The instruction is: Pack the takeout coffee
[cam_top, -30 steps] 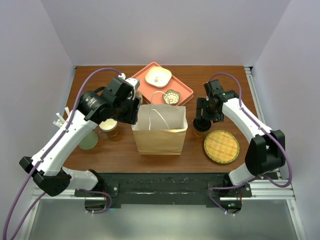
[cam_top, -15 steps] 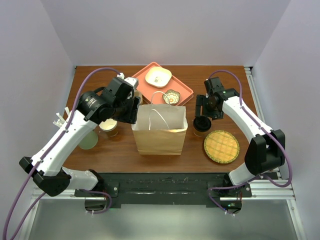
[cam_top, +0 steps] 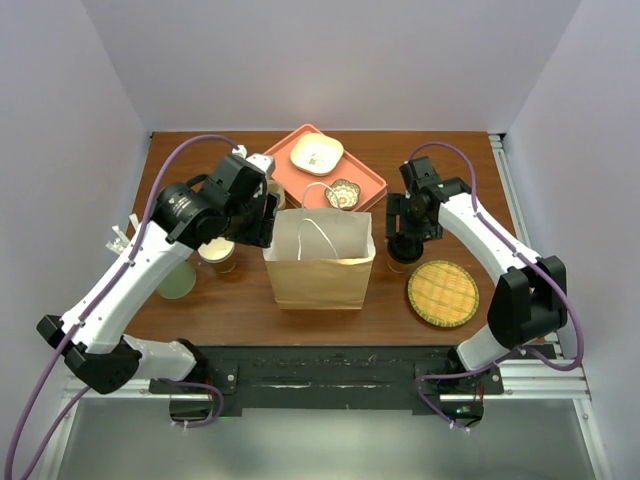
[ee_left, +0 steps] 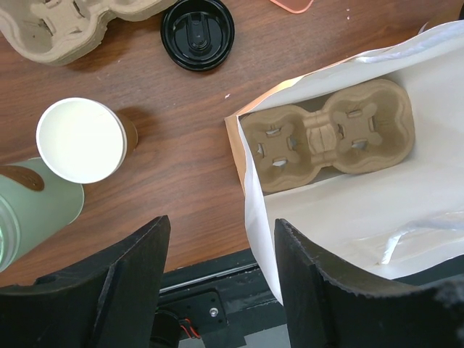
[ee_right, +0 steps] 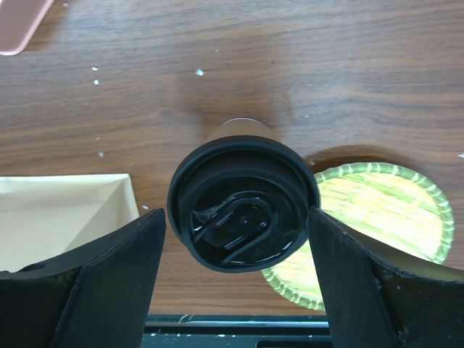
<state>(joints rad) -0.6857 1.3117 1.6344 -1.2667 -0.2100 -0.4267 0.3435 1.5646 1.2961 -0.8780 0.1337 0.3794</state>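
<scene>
Grasp approach on the takeout coffee (ee_right: 243, 210), which stands upright on the desk (ee_right: 304, 51) right of centre, between the paper bag (cam_top: 320, 268) and the woven mat (ee_right: 391, 210), its base just beside the mat. Right hand (ee_right: 237, 232) straddles the cup from above with fingers (ee_right: 94, 290) spread, one on each side of the black lid. Whether they already touch the paper wall cannot be told, as the lid's overhang hides that zone. Left hand (ee_left: 221, 254) hangs spread and empty above the bag wall that faces the desk's left edge.

For a sound grip, the right hand should sink until its fingers sit below the lid rim, then close on the paper wall rather than the lid. It should squeeze only enough to hold, since a paper cup dents and a popped lid spills. Lift upright, clear the bag's top edge, then lower into a well of the cup carrier (ee_left: 330, 141) on the bag's floor.
</scene>
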